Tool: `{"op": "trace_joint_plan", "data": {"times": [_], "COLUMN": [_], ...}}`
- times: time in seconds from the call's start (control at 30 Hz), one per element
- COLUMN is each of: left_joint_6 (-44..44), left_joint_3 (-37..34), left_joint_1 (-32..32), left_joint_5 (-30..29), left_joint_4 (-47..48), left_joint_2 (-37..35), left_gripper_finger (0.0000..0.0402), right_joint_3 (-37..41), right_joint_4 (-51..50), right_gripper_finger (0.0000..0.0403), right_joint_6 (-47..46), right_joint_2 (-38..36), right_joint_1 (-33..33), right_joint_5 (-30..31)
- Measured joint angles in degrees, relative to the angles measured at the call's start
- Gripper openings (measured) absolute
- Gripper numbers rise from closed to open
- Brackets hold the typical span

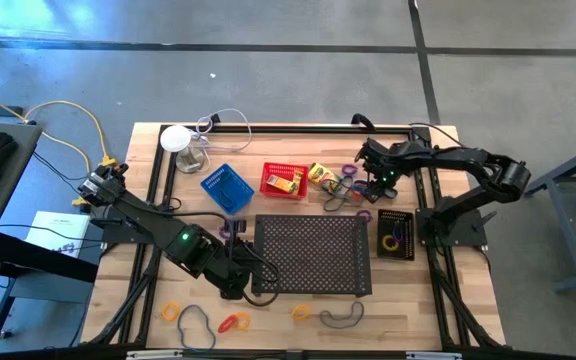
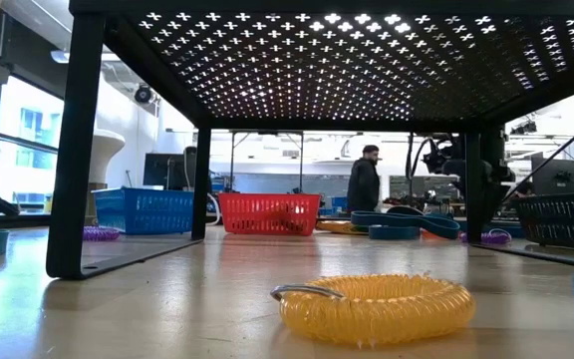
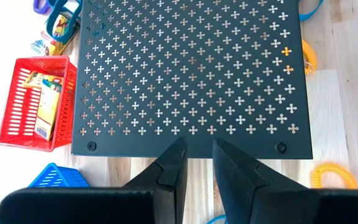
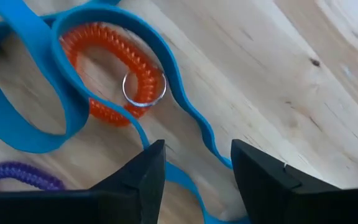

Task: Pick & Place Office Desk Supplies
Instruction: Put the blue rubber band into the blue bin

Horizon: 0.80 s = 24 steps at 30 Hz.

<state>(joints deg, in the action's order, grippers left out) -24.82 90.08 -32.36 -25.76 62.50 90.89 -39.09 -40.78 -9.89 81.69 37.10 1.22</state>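
Note:
My right gripper (image 1: 371, 186) (image 4: 194, 167) is open and hangs over a blue rubber band (image 4: 73, 93) and an orange coil loop (image 4: 120, 68) that lie flat on the wood, with a purple coil (image 4: 17, 174) beside them. It touches none of them. A yellow crayon box (image 1: 320, 173) lies next to that heap, and another lies in the red basket (image 1: 283, 180) (image 3: 39, 102). The blue basket (image 1: 226, 188) and the black basket (image 1: 396, 233) stand on the table. My left gripper (image 1: 236, 285) (image 3: 197, 158) is slightly open at the left edge of the black perforated tray (image 3: 191, 74).
The raised perforated tray (image 1: 313, 255) stands mid-table on legs. More loops lie along the near edge: yellow (image 1: 171, 311), dark (image 1: 193, 325), orange-red (image 1: 233, 322), a yellow coil (image 2: 377, 307) and dark (image 1: 341, 318). A white disc with cable (image 1: 176, 138) sits far left. A person (image 2: 365, 179) stands beyond the table.

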Motion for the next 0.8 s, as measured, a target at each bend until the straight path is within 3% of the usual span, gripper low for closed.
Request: {"op": "trace_joint_plan", "data": {"times": [0.4, 0.8], "left_joint_6": [0.0, 0.0], "left_joint_3": [0.0, 0.0], "left_joint_1": [0.0, 0.0], "left_joint_5": [0.0, 0.0], "left_joint_4": [0.0, 0.0], "left_joint_2": [0.0, 0.0], "left_gripper_finger": [0.0069, 0.0069], "right_joint_3": [0.6, 1.1], "right_joint_4": [1.7, 1.8], "right_gripper_finger": [0.0123, 0.0058], "right_joint_6": [1.2, 2.1], "right_joint_2": [0.3, 2.8], "right_joint_1": [0.0, 0.0], "right_joint_5": [3.3, 2.9]}}
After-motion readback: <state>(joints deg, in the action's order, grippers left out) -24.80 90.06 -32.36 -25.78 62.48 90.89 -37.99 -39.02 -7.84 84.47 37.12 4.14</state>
